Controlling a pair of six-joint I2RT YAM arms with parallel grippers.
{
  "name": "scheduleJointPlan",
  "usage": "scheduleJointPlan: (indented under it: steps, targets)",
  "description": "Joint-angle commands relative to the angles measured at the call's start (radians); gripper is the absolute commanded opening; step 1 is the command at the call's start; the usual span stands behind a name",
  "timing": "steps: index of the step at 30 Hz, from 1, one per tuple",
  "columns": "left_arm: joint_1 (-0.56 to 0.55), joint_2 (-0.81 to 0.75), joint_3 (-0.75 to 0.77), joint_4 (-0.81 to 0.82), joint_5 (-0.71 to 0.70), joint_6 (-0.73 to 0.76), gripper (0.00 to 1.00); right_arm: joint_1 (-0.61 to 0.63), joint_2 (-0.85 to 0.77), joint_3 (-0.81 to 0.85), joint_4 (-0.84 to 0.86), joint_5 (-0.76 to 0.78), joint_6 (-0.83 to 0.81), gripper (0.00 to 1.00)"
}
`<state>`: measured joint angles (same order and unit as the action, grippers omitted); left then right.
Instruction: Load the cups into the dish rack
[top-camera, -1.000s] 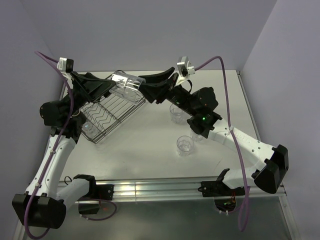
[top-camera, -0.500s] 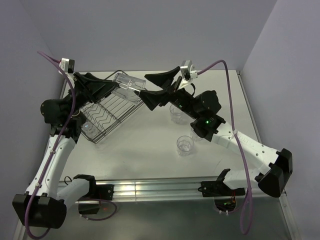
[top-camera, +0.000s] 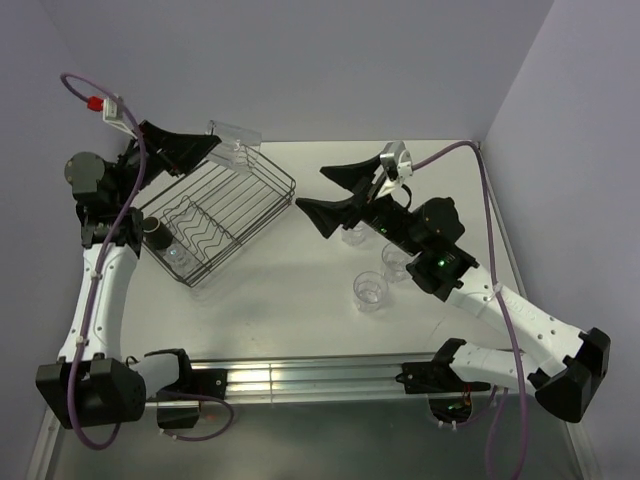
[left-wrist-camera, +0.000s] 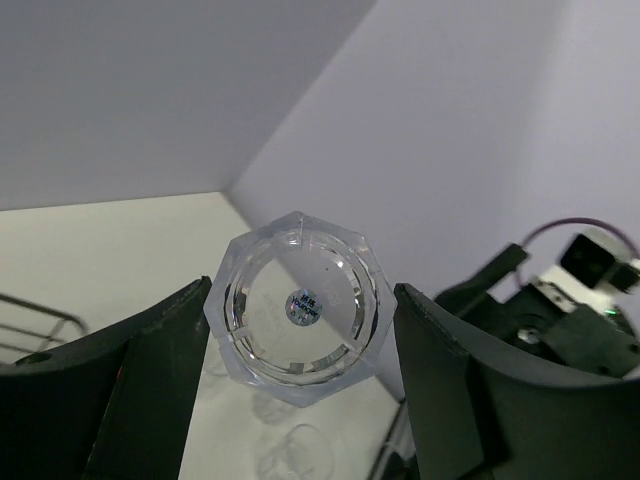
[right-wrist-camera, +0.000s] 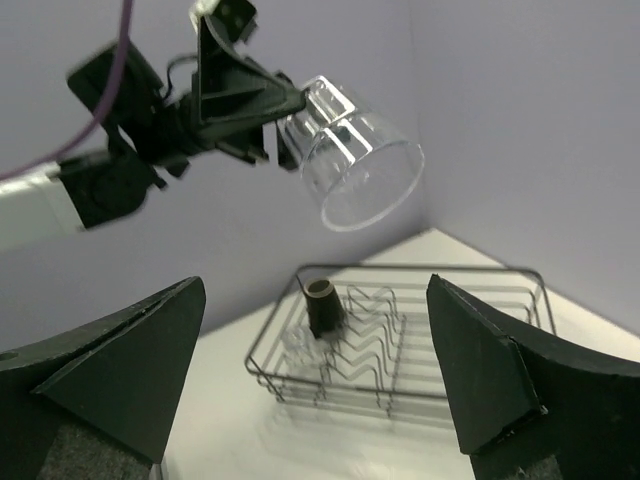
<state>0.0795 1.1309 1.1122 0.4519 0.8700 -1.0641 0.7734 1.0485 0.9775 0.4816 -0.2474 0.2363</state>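
My right pincer (top-camera: 314, 190) has let go, wide and empty; my left pincer (top-camera: 213, 147) alone clamps the tumbler (top-camera: 238, 140) over the dish rack's (top-camera: 282, 186) far edge.

The cup (left-wrist-camera: 297, 305) is clear and glossy, like smooth faceted glass. The dish rack (top-camera: 240, 200) is thin black metal wire. The table (top-camera: 300, 285) looks matt white.

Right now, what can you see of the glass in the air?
The glass is clear and empty, with a thick many-sided base bearing a small round sticker. It is tilted on its side, gripped near the base between the left gripper's fingers, in the air over the dish rack, touching nothing else.
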Motion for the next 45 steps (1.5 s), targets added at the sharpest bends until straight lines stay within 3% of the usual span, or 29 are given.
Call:
scheduleJointPlan:
  steps: [1,6,11,15,23,30,45]
  targets:
    - [0.009,0.039,0.125,-0.23,-0.086,0.309,0.0,-0.036,-0.044,-0.007,-0.119,0.03,-0.038,1.0]
    - [0.008,0.174,0.312,-0.493,-0.271,0.619,0.0,-0.112,-0.056,0.003,-0.187,0.02,-0.057,1.0]
    - [-0.044,0.231,0.325,-0.542,-0.466,0.839,0.0,-0.141,-0.041,0.03,-0.279,0.023,-0.1,1.0]
    - [-0.17,0.286,0.305,-0.567,-0.676,1.012,0.0,-0.158,-0.042,0.015,-0.296,0.048,-0.115,1.0]
    - [-0.193,0.417,0.287,-0.495,-0.81,1.102,0.0,-0.175,-0.025,0.041,-0.336,0.053,-0.135,1.0]
    - [-0.214,0.533,0.319,-0.476,-0.824,1.096,0.0,-0.184,-0.038,0.049,-0.393,0.062,-0.16,1.0]
    - [-0.241,0.63,0.268,-0.332,-0.847,1.073,0.0,-0.218,-0.048,0.024,-0.411,0.06,-0.175,1.0]
